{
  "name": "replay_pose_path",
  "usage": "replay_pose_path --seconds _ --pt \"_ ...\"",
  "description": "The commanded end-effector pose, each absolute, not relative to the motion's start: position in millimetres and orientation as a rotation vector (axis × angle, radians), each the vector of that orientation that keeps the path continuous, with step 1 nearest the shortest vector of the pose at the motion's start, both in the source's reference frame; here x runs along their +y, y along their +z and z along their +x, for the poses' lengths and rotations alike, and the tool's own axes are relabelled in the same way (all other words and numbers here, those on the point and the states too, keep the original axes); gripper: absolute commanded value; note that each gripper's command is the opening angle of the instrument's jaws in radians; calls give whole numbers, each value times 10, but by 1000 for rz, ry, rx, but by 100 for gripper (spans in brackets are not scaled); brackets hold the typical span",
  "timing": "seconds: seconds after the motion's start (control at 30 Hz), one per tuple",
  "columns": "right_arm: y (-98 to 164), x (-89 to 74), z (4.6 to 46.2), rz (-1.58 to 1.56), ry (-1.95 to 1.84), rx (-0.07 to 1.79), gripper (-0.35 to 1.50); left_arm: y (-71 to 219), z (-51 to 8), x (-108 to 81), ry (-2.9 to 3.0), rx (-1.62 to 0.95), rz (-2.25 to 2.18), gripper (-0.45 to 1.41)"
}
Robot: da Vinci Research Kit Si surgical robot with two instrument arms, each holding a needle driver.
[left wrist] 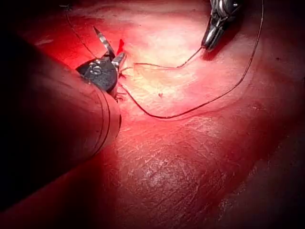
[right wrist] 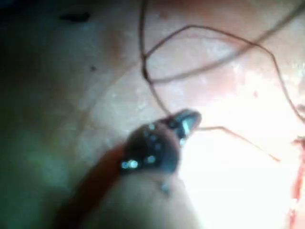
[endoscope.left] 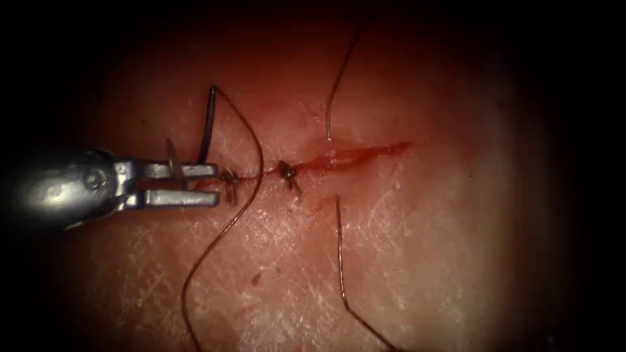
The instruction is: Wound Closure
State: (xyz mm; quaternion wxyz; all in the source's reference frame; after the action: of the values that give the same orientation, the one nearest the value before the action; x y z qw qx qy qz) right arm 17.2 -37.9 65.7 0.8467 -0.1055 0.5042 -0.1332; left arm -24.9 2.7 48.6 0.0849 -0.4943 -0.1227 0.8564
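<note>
The tissue [endoscope.left: 417, 248] has a cut [endoscope.left: 355, 155] running across it, wet with red fluid, with two knots [endoscope.left: 287, 173] on its left part. My left tool [endoscope.left: 216, 184] lies at the cut's left end, jaws open and holding nothing. The dark curved needle [endoscope.left: 208, 124] stands against the upper jaw, thread end up; its lower part is hidden, so I cannot tell if it is in the tissue. Its thread [endoscope.left: 259, 163] loops down across the cut. In the left wrist view my right tool [left wrist: 206, 45] is shut on a thread [left wrist: 162, 67]; its jaws [right wrist: 185, 121] look the same up close.
Two more thread strands leave the middle of the cut: one [endoscope.left: 339, 78] runs up and away, the other [endoscope.left: 340, 261] runs down and to the right. A long strand [left wrist: 224, 93] curves over the tissue in the left wrist view.
</note>
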Motion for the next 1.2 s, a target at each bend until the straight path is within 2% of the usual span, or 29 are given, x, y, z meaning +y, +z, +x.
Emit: replay_pose_path --seconds 0.03,0.43,0.47,0.5,0.53,0.57,0.6,0.63,0.87,1.03,1.2 --pt "661 -385 178 -220 -280 1067 -35 494 -254 25 2553 -367 -1476 -45" --pt "657 -375 182 -244 -251 1072 -35 494 -254 25 2553 -368 -1476 -45" --pt "657 -375 182 -247 -249 1072 -23 493 -253 25 2553 -369 -1477 -45" --pt "656 -375 181 -253 -245 1078 20 493 -252 26 2553 -371 -1478 -45" --pt "655 -375 180 -254 -223 1093 76 492 -251 26 2552 -373 -1480 -45" --pt "654 -374 179 -251 -203 1103 103 491 -249 27 2552 -376 -1481 -45" --pt "653 -372 177 -244 -176 1115 121 490 -246 29 2551 -381 -1484 -45" --pt "651 -371 176 -244 -160 1120 131 488 -243 30 2550 -389 -1490 -45" --pt "631 -360 147 -208 -107 1119 146 468 -186 33 2573 -345 -1440 -45" --pt "622 -360 135 -184 -90 1128 148 465 -143 27 2583 -325 -1406 -45" --pt "622 -360 130 -178 -81 1134 148 480 -125 21 2557 -313 -1361 -43"
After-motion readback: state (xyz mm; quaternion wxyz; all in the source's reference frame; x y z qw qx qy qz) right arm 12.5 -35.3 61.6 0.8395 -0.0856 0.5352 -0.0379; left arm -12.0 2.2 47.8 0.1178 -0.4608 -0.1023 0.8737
